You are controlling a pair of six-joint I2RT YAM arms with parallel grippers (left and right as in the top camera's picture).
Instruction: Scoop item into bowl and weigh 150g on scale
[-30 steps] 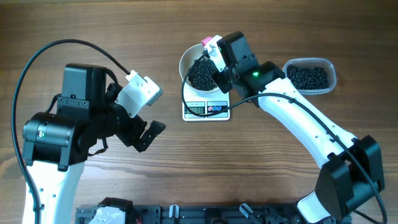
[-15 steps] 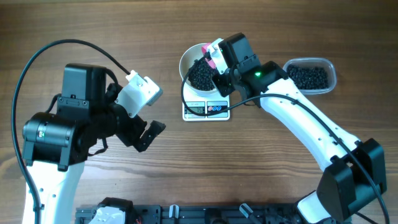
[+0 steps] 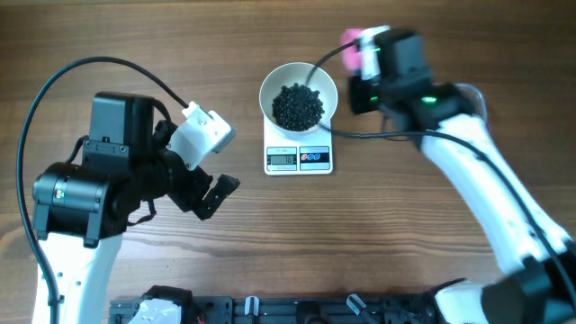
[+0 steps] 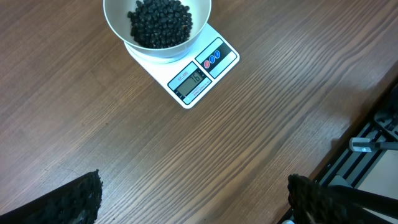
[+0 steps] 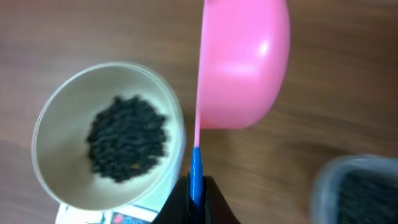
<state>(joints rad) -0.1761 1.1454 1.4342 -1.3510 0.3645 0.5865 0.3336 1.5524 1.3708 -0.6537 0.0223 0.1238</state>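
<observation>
1. Between the 2 dark fingers of the right gripper (image 5: 196,190) sits the thin blue handle of a pink plastic scoop (image 5: 244,62). The jaws are squeezed tight on that handle.
2. The round pink cup of the scoop hangs in the air over bare wood. It is just beside the bowl, not over it. The cup is turned on its side, so I cannot tell if anything is in it.
3. On 1 side of the scoop is the round white bowl (image 3: 267,88). A heap of small round black pellets (image 3: 298,106) lies in the middle of it.
4. The bowl sits on the flat white kitchen scale (image 3: 298,159) and covers its back part. The front of the scale shows a grey number window and 3 round buttons, 2 blue and 1 red. The number is too small to read for sure.
5. On the other side of the scoop, the right wrist view shows a corner of a clear plastic tub (image 5: 326,177). It is blurry and looks dark inside.
6. The left gripper (image 4: 194,202) is well apart from the bowl and the scale. Its 2 black bumpy fingers (image 4: 78,199) are spread wide, with only bare wood below the gap. It holds nothing.
7. A brown wooden table (image 3: 270,261) lies under all of it.
</observation>
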